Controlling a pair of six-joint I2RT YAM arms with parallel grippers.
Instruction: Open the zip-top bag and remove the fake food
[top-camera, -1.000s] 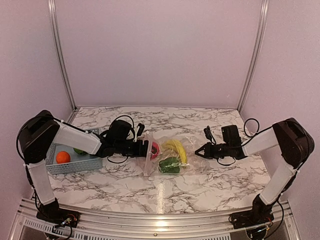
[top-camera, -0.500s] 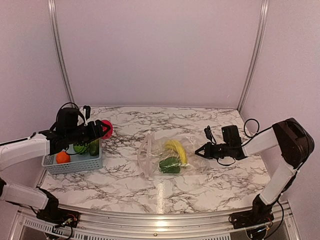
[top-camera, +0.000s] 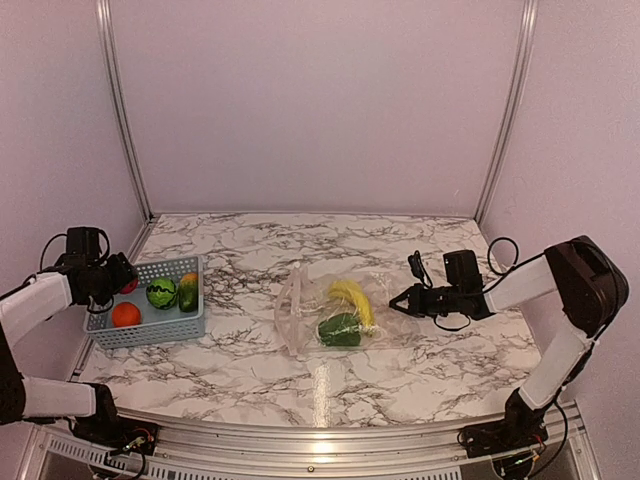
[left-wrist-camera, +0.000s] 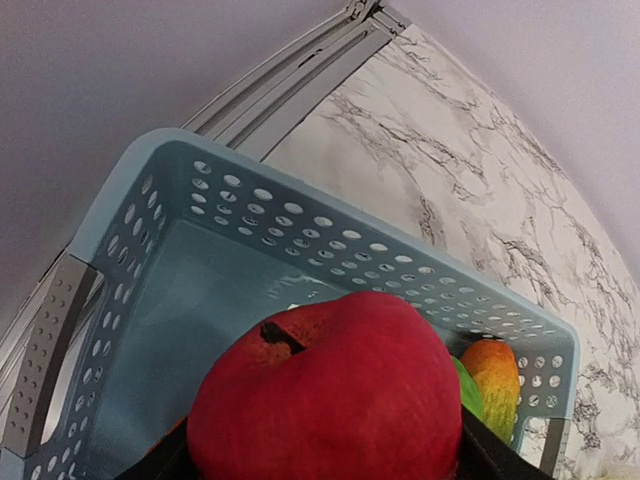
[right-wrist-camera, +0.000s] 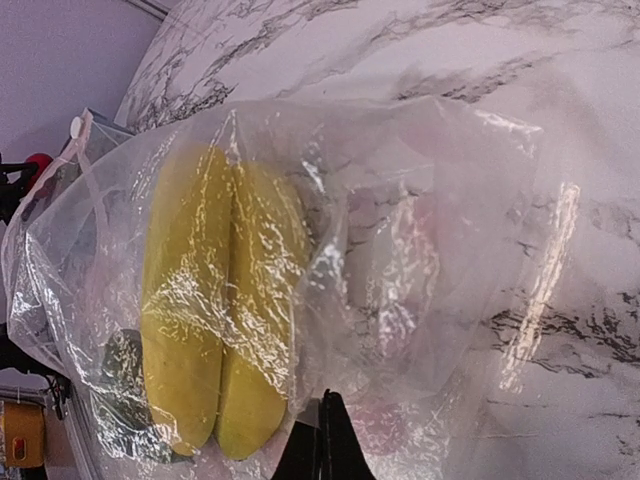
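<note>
From above: found the left pincer (top-camera: 118, 278) at the far left of the frame, clamped around the red fruit (top-camera: 128, 285) over the left end of the basket (top-camera: 150, 331), with an orange ball (top-camera: 125, 314) and green pieces (top-camera: 161, 293) lying inside. Judged the coming drop to turn on one thing: basket right beneath the fruit, so only a letting-go needed. Found the bag (top-camera: 385, 325) flat on the table (top-camera: 250, 375) at mid-frame, long axis left to right, mouth gaping at its left end, toward the basket. Counted two bananas (top-camera: 352, 298) and a green vegetable (top-camera: 340, 330) inside it. Saw the right pincer (top-camera: 402, 302) pressed together on the bag's right edge, and the left pincer well apart from the bag.

From the left wrist: saw the red fruit (left-wrist-camera: 325, 390) filling the lower middle, dark fingers (left-wrist-camera: 485, 462) at both its sides, and the basket (left-wrist-camera: 300, 215) open behind it.

From the right wrist: saw the right pincer (right-wrist-camera: 322, 440) shut tight at the bottom edge, pinching the bag's clear film (right-wrist-camera: 450, 250). Saw the bananas (right-wrist-camera: 215, 320) lying lengthwise up the left half and the green vegetable (right-wrist-camera: 120, 400) at lower left, all away from the pincer toward the mouth. Judged the left arm better placed to reach in there.
</note>
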